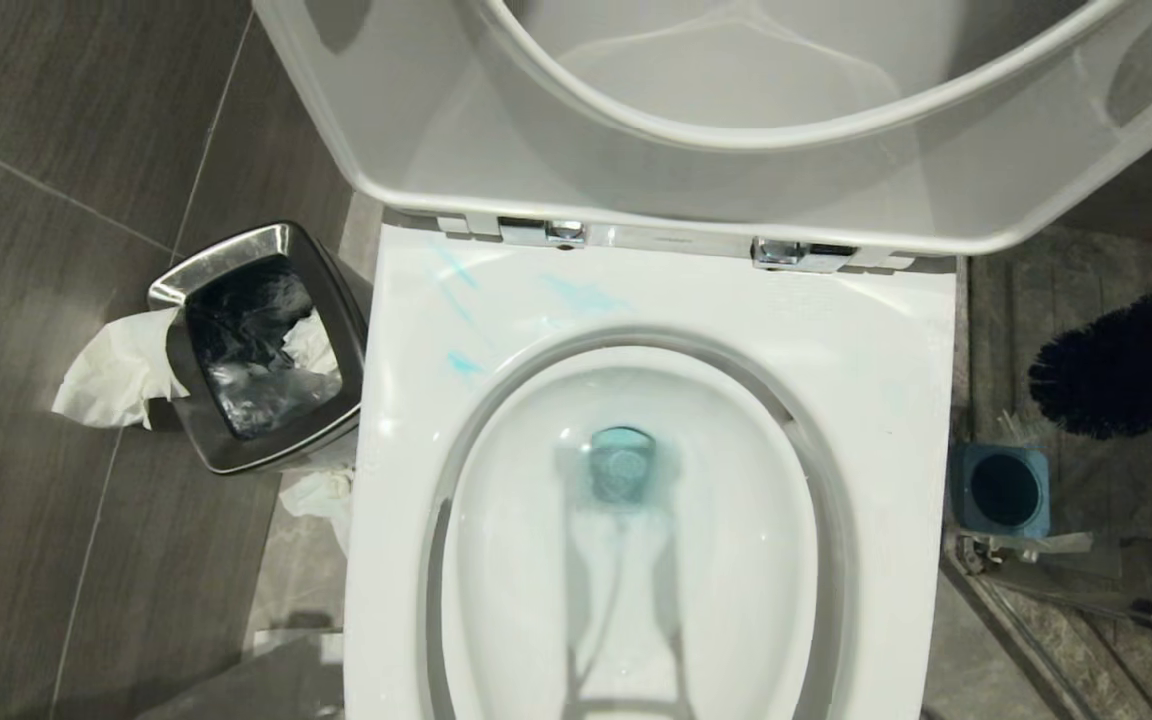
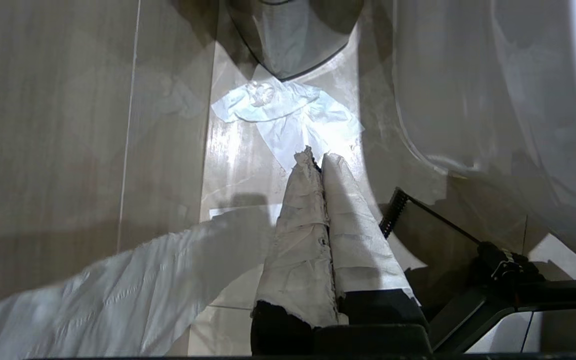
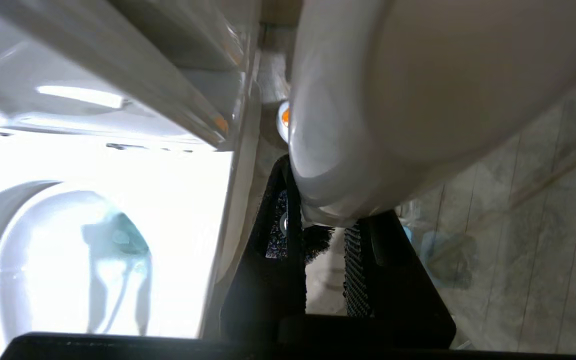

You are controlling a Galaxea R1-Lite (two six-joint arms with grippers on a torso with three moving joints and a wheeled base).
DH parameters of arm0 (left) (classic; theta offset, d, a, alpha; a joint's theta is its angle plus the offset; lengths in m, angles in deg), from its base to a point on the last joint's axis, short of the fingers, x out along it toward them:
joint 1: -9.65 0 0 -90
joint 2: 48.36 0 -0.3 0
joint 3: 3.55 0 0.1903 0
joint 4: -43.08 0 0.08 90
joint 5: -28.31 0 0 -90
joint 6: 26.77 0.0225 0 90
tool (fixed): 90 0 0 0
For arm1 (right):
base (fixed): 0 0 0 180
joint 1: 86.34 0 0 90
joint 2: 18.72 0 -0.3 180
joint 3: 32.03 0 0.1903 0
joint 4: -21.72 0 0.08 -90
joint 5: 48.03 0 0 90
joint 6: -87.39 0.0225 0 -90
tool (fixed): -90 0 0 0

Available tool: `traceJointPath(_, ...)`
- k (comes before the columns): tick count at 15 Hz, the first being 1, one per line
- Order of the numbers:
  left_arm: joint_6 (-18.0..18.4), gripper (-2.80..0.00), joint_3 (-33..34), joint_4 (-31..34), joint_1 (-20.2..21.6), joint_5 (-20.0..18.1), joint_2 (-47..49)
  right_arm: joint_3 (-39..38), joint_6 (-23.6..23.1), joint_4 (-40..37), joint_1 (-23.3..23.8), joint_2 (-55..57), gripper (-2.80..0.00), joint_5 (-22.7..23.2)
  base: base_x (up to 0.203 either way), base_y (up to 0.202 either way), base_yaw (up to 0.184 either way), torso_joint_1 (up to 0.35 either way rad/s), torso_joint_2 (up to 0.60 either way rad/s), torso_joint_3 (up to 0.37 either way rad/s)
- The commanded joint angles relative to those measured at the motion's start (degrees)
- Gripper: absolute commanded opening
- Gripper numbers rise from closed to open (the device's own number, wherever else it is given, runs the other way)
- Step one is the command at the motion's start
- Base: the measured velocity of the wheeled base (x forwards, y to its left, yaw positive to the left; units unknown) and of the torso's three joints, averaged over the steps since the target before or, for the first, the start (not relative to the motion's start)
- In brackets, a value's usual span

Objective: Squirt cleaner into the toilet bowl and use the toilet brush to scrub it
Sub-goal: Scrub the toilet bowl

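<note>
Grey tile floor (image 1: 56, 300), unlabelled toilet bowl (image 1: 876, 350), blue cleaner (image 1: 586, 296) streaks.

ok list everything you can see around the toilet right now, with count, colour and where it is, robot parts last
toilet bowl: one, white, centre, seat and lid raised
cleaner: faint blue streaks on the rim near the hinges, blue tint at the drain
toilet brush: one, black bristle head, in the air to the right of the bowl, above the holder
brush holder: one, blue, on the floor right of the bowl
waste bin: one, steel rim, dark liner, on the floor left of the bowl
tissue: white, hanging over the bin's side, more on the floor beside it
left gripper: wrapped in white, shut, low near the floor
right gripper: black, closed on the brush's pale handle
</note>
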Motion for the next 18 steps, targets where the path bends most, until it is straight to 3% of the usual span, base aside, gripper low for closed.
traceJointPath(1,0.0,-2.80,0.1,0.0,0.0,0.0,0.0,0.3,0.1,-0.2,0.0,-0.3,-2.80,0.2,0.000,0.000,0.000,0.005,0.01,0.183)
traceJointPath(18,-0.1,-2.80,0.1,0.0,0.0,0.0,0.0,0.8,0.1,-2.3,0.0,-0.2,-2.80,0.1,0.000,0.000,0.000,0.004,0.00,0.201)
